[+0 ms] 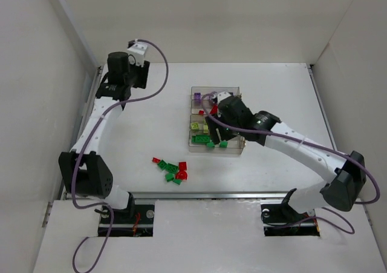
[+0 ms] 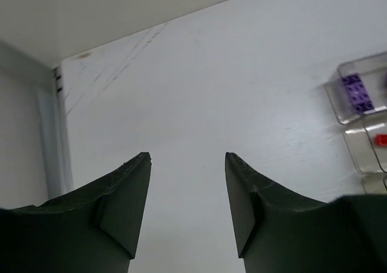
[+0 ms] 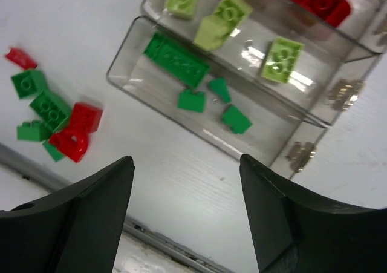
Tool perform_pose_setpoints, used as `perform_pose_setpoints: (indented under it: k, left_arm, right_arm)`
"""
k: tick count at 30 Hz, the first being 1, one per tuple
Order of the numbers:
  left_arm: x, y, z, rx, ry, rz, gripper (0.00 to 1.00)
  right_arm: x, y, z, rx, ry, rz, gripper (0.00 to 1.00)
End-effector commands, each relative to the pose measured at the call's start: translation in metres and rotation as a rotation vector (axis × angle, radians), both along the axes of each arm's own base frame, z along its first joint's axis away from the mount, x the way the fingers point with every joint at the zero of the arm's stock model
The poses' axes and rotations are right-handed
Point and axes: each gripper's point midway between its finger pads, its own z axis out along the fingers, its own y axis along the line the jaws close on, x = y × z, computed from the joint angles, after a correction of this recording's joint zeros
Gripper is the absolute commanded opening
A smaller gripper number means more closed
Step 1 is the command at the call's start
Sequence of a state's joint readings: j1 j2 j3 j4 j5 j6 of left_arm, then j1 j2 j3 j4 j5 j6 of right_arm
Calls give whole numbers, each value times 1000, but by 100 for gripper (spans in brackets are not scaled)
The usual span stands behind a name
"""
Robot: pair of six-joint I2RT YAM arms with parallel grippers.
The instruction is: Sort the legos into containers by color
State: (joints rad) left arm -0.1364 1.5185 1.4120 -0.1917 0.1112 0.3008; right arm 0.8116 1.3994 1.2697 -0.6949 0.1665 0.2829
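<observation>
I'm hovering right gripper [image 3: 187, 164], released and empty, over the tray [image 3: 121, 49]; left gripper [image 2: 187, 158] also released, hanging far left.

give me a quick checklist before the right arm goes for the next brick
1. Right pincer open and empty: ok.
2. Left pincer open, away from the tray: ok.
3. Green compartment holds only green bricks: ok.
4. Pile loose enough for a clean single grab: not ok, red and green touch.
5. Red brick at the pile's edge uncovered: ok.
</observation>
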Motion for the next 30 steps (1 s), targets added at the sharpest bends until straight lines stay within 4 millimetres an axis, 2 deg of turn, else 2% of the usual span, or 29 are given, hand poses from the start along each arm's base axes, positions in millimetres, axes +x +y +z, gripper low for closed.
perform_pose_setpoints:
  k: [1, 2, 4, 6, 7, 9, 10, 11, 13, 14, 17, 18, 21, 22, 23, 26, 27, 28, 29, 30]
  left_arm:
    - [-21, 52, -9, -32, 40, 311, 48]
    - [-25, 70, -6, -33, 36, 386, 48]
    - [-35, 82, -16, -69, 52, 445, 48]
    - [-46, 96, -9, -77, 23, 478, 51]
    - [-50, 98, -15, -74, 18, 487, 51]
    - [-58, 115, -7, -41, -17, 554, 54]
    - [-62, 121, -6, -35, -23, 577, 54]
    - [-64, 124, -10, -23, -15, 595, 56]
    - [-73, 132, -3, -10, -38, 635, 59]
    - [-74, 133, -8, -17, -30, 649, 59]
    - [-80, 133, -3, -45, -51, 671, 62]
    - [-81, 133, -7, -53, -44, 676, 65]
    - [-84, 126, -12, -103, -32, 668, 66]
    - [-85, 124, -8, -120, -43, 661, 68]
    - [-87, 122, -9, -126, -40, 649, 69]
    - [-98, 119, -8, -155, -55, 648, 77]
    - [-100, 119, -3, -159, -68, 647, 77]
    - [-102, 119, -7, -160, -70, 647, 77]
    - [-105, 120, -1, -167, -93, 645, 78]
    - [-106, 118, 2, -174, -100, 636, 78]
  right_arm:
    - [-18, 39, 11, 29, -38, 123, 76]
    - [-22, 49, 3, 19, -29, 148, 76]
    - [-36, 65, -7, 19, 1, 186, 76]
    - [-35, 76, -16, 25, 25, 172, 76]
    - [-39, 82, -15, 32, 29, 179, 77]
    - [-40, 91, -17, 56, 44, 160, 79]
    - [-38, 95, -10, 84, 41, 146, 82]
    - [-37, 94, -10, 88, 40, 122, 85]
    - [-37, 100, -11, 115, 50, 79, 85]
    - [-40, 104, -9, 130, 48, 73, 85]
    - [-51, 116, -23, 144, 100, 33, 85]
    - [-58, 123, -18, 158, 97, 40, 85]
    - [-71, 137, -38, 146, 142, 9, 85]
    - [-75, 143, -40, 151, 155, 5, 85]
    - [-75, 145, -54, 141, 185, -28, 85]
    - [-76, 156, -73, 139, 231, -45, 84]
    - [-76, 158, -76, 139, 231, -45, 81]
    - [-76, 158, -80, 131, 234, -46, 79]
    - [-73, 164, -70, 156, 224, -43, 75]
    - [-72, 162, -80, 119, 231, -53, 73]
